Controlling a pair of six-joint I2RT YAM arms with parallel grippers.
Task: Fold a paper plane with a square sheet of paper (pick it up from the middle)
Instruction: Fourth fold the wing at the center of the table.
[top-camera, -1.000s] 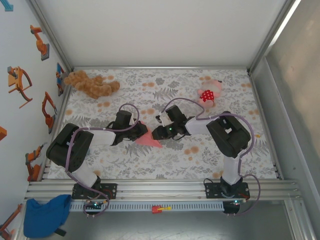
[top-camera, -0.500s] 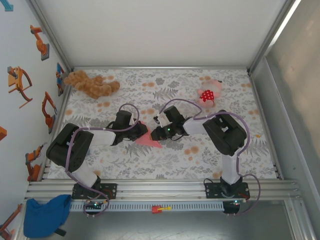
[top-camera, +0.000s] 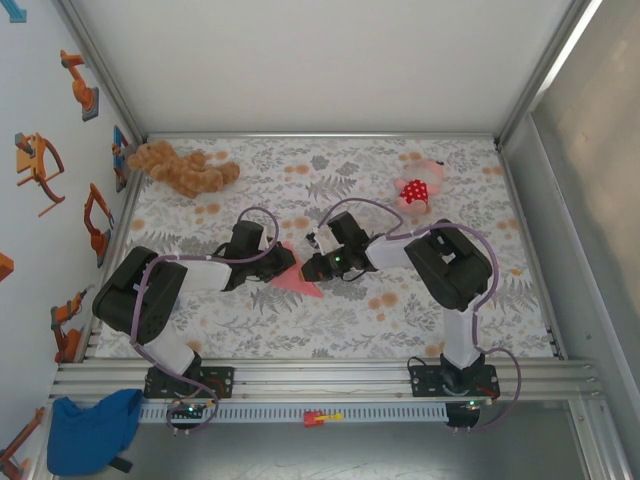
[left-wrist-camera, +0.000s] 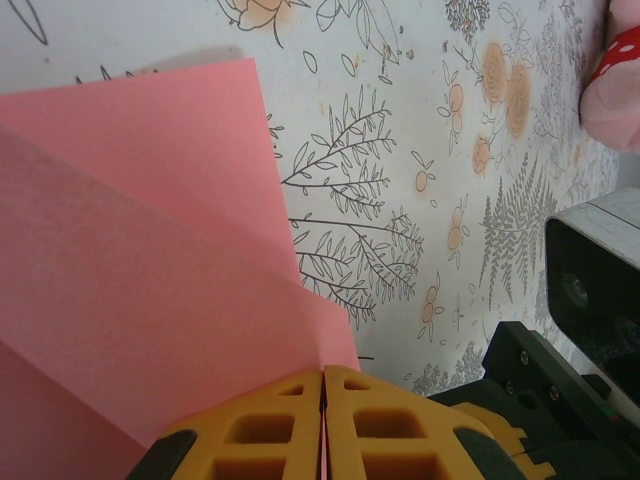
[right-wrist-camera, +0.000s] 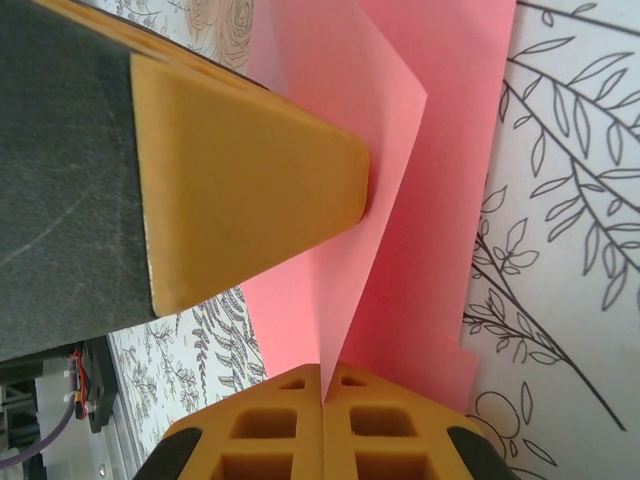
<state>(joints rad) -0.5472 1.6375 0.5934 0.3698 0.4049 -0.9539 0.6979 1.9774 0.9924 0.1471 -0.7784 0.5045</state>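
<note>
Brown teddy bear (top-camera: 182, 168): lies on the flower-printed table cover (top-camera: 330, 320), beyond and well left of the left gripper (top-camera: 289, 263). Pink soft toy with a red white-dotted patch (top-camera: 420, 186): on the same cover, beyond and well right of the right gripper (top-camera: 306, 268). Blue cloth (top-camera: 92, 430) and small red-and-yellow piece (top-camera: 322, 417): off the cover, nearer than both grippers, the cloth far left.

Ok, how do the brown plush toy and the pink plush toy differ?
The brown plush toy lies sprawled near the far left corner, while the pink plush toy sits toward the far right. The brown one is a single plain colour and looks larger; the pink one is more compact and has a red white-dotted patch. Both lie on the table near its far edge.
</note>
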